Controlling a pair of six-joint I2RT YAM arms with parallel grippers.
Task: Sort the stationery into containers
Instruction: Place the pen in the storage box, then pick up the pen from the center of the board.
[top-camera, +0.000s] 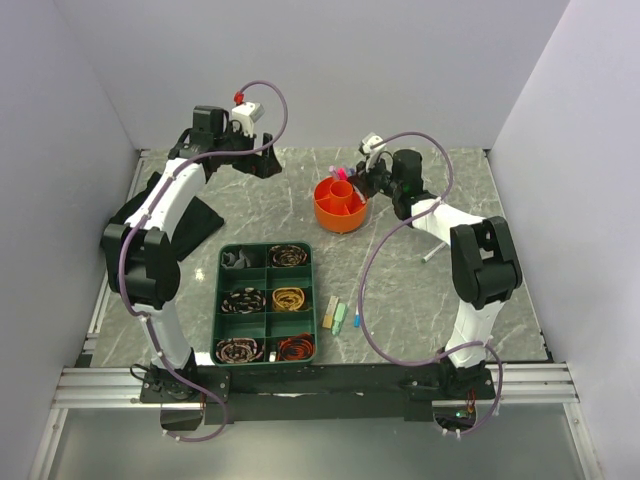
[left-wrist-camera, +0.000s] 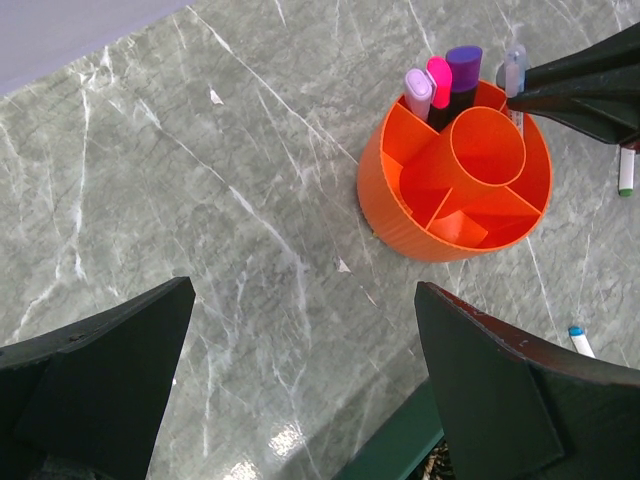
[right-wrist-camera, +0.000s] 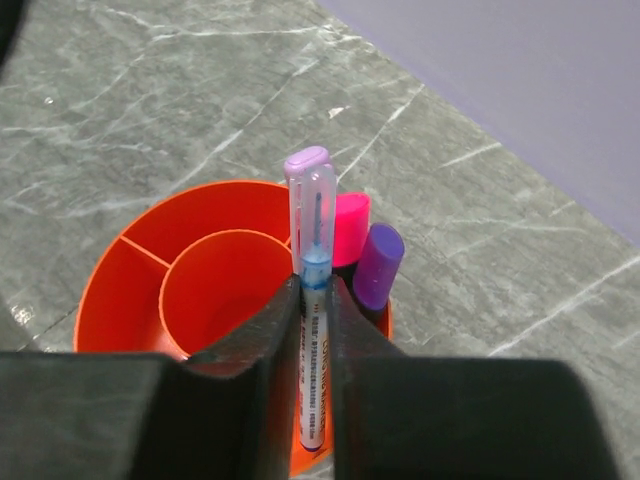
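Three markers stand capped-end up in one outer section of the round orange plastic desk pot (left-wrist-camera: 400, 190): one pale lilac (left-wrist-camera: 418, 90), one bright pink (left-wrist-camera: 440, 75) and one deep purple (left-wrist-camera: 463, 65). The pot has one central tube, with dividers splitting the ring around it, and it sits on the grey marbled bench (left-wrist-camera: 200, 200).

One thin pen with a clear cap and blue inner tip (right-wrist-camera: 316, 215) is clamped upright in the right hand (right-wrist-camera: 313, 290), over the pot's rim and just beside the three markers. Whether its lower end is inside a section cannot be told.

The left hand (left-wrist-camera: 305, 295) hangs above bare bench near the pot, fingers wide apart and holding nothing.

Four loose pieces lie on the bench: one beige block (top-camera: 331, 309) and one pale green block (top-camera: 341, 317) side by side, one blue-capped white marker just beside them, and one white pen (top-camera: 430, 255) under the right arm.

One dark green tray (top-camera: 265, 247) of six compartments, two columns by three rows, sits near the left arm and holds coiled items.
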